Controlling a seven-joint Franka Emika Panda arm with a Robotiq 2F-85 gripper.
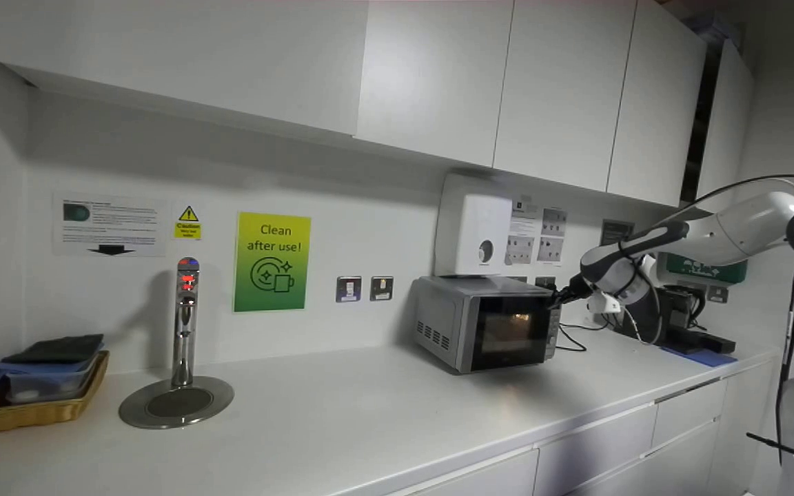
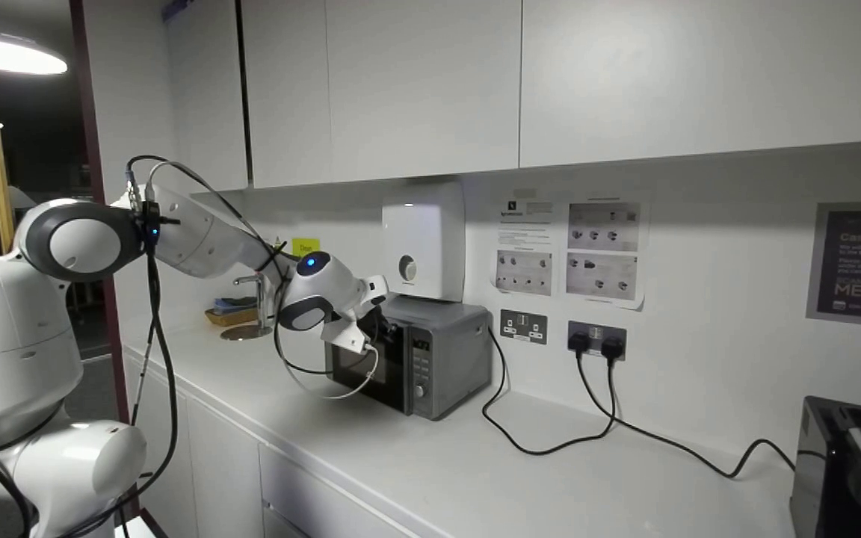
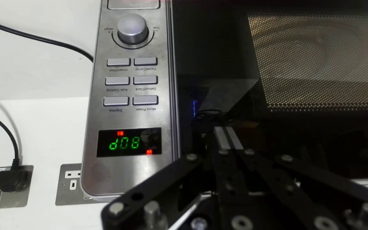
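The claw (image 3: 227, 136), closed up on nothing, is just before the microwave (image 2: 421, 362) on the counter (image 2: 535, 478). In an exterior view a dispenser (image 2: 423, 239) sits at the microwave's twelve o'clock, plugs (image 2: 611, 347) at three; the arm (image 2: 329, 288), at ten, partly hides the door (image 2: 393, 381).

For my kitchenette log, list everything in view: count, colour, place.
Cabinets: several, white, wall
Counter: one, white, below cabinets
Drawers: several, white, below counter
Microwave: one, grey and black, on counter
Dispenser: one, white, wall behind microwave
Tap: one, chrome, on counter
Basket: one, tan, counter's corner
Tub: at least one, bluish, in basket
Signs: several, mixed colours, wall
Sockets: several, grey, wall
Cables: several, black, along counter
Appliance: at least one, dark, counter's end
Box: one, green, wall, partly hidden
Lamp: one, white, overhead
Arm: one, white and grey, over counter
Gripper: one, black, closed, in front of microwave
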